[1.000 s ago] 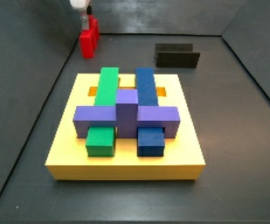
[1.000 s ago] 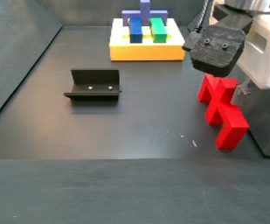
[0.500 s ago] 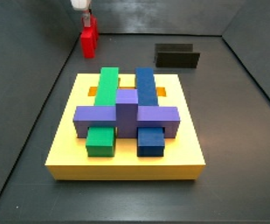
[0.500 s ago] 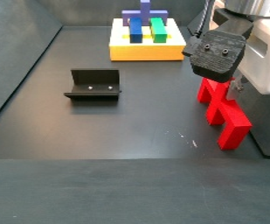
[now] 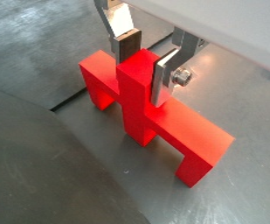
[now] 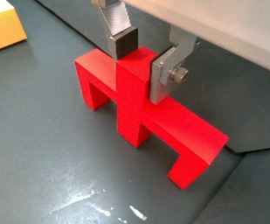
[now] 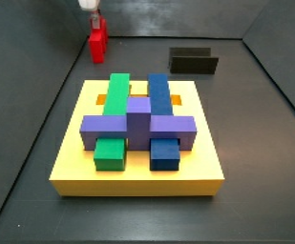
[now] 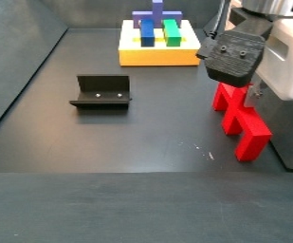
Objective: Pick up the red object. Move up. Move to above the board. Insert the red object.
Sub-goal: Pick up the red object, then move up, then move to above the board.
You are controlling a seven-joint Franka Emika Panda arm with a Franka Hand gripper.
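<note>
Your fingers stood one on each side of the upright tab of the red object, and in both wrist views the dark pads sat against or just shy of the tab's faces. Whether they were already pressing I could not tell, so treat the grip as unconfirmed. The gripper was low over the red object, which in a side view lay on the table at the right, its legs pointing down to the table. In that view the block looked to be resting on the table, not lifted.

So you were at the first step, the pick-up, with the fingers in place round the tab and the closing either just done or about to be done.

The board sat well apart from the red object; in a side view it lay far off to the left of the gripper, carrying its green, blue and purple pieces. The fixture stood between, off to the left.

Next, you needed a firm squeeze on the tab, then a straight lift clear of the table before any travel toward the board.
</note>
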